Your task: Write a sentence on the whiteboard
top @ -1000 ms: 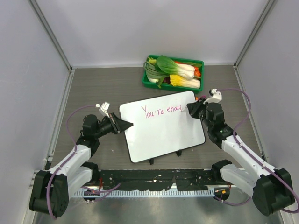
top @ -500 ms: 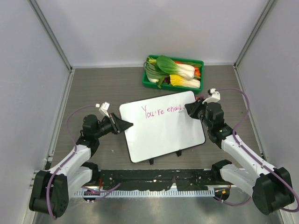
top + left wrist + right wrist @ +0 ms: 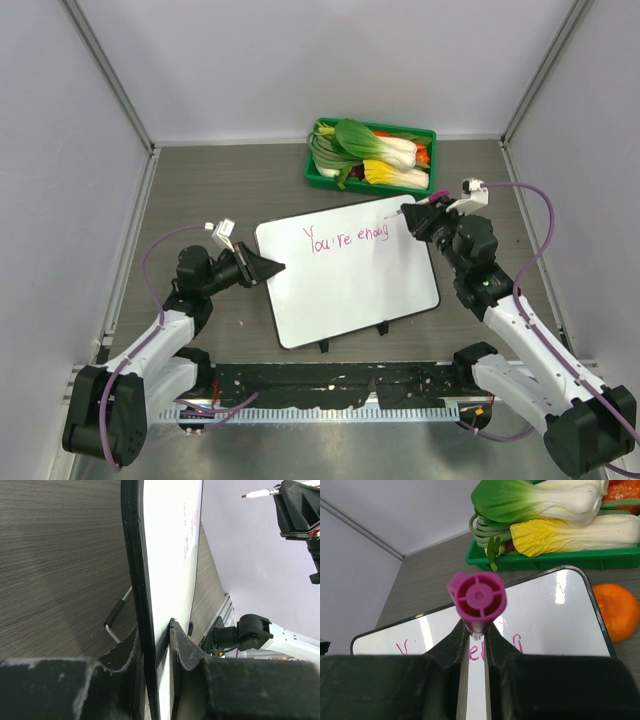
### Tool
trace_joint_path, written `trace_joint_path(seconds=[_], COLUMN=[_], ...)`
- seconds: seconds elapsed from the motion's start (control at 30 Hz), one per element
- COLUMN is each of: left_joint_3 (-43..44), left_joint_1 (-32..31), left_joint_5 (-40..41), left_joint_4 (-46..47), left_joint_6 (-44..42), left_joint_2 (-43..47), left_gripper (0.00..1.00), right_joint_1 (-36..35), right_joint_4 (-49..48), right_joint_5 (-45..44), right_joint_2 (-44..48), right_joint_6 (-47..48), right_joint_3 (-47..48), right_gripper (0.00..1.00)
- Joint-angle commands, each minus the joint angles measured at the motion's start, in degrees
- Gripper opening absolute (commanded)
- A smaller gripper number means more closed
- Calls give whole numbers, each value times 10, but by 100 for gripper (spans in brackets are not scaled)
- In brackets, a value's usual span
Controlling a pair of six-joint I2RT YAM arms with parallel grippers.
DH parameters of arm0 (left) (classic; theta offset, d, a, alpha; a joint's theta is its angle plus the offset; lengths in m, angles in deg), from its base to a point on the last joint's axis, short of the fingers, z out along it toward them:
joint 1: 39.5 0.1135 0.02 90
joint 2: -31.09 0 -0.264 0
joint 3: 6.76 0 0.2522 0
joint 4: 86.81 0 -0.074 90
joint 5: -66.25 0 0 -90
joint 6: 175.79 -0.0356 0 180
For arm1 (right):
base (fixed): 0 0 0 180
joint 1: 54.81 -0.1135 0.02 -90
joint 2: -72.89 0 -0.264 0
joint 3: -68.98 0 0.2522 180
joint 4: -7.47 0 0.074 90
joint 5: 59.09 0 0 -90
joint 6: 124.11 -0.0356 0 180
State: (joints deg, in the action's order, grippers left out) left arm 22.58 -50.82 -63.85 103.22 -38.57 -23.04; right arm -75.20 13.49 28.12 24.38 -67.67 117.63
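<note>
The whiteboard (image 3: 350, 290) stands propped at a slant on the table between the arms, with small black clips on its near edge. The sentence (image 3: 345, 237) runs along its far part in pink cursive, reading about "You're enoug". My left gripper (image 3: 268, 267) is shut on the board's left rim, as the left wrist view (image 3: 156, 640) shows. My right gripper (image 3: 422, 216) is shut on a pink marker (image 3: 408, 212), held in the air over the board's far right corner with its tip off the surface. In the right wrist view the marker's pink end (image 3: 477, 596) faces the camera above the writing (image 3: 515, 642).
A green tray (image 3: 317, 176) of bok choy and other vegetables stands behind the board. An orange (image 3: 617, 611) lies just off the board's far right edge. A leg of the board's stand shows behind the board's rim. Grey walls enclose the table.
My right gripper has lifted the marker off the board and moved almost straight up. The last word gained a finished "g". The left arm has not moved.
</note>
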Motion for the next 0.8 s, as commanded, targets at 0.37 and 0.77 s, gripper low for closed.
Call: trace_joint_path(seconds=[0.37, 0.77], left_joint_3=[-6, -7], left_joint_1=[1, 1], left_joint_5=[78, 79], left_joint_4=[-61, -61], left_joint_6=[-121, -121], left_joint_2=[-7, -7], left_gripper=[0, 0], right_joint_1=[28, 29], right_joint_4=[-31, -59], right_joint_5=[-40, -50], right_joint_2=[-69, -120], right_joint_6=[20, 17], right_joint_3=[43, 50], right_gripper=[1, 1])
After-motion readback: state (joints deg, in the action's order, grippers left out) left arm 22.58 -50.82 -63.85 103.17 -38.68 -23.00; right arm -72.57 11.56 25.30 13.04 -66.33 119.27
